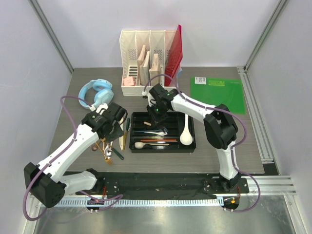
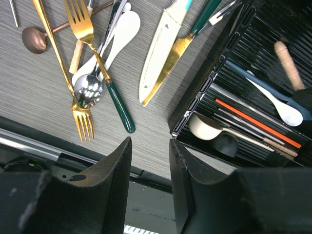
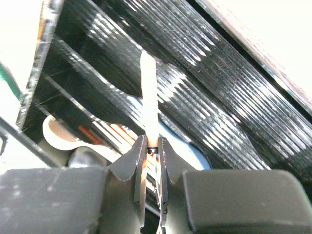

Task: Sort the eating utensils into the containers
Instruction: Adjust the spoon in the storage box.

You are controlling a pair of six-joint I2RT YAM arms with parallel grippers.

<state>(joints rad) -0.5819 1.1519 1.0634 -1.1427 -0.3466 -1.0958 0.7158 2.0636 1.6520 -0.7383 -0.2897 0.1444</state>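
Note:
The black cutlery tray (image 1: 187,147) lies mid-table and holds chopsticks, spoons and a large white ceramic soup spoon (image 1: 185,134). My right gripper (image 1: 157,116) is over the tray's left part. In the right wrist view it (image 3: 151,145) is shut on a pale wooden-handled utensil (image 3: 148,87) that points out over the tray's ribbed floor (image 3: 234,97). My left gripper (image 2: 149,141) is open and empty, above the table by the tray's near left corner (image 2: 181,127). Loose utensils lie left of the tray: gold forks (image 2: 82,29), a white spoon (image 2: 119,34), a green-handled gold knife (image 2: 161,53), a copper spoon (image 2: 33,39).
A white slotted file organizer (image 1: 148,56) with a red folder stands at the back. Blue headphones (image 1: 96,91) lie at the back left. A green mat (image 1: 217,92) lies at the back right. A black strip (image 1: 161,187) runs along the near edge.

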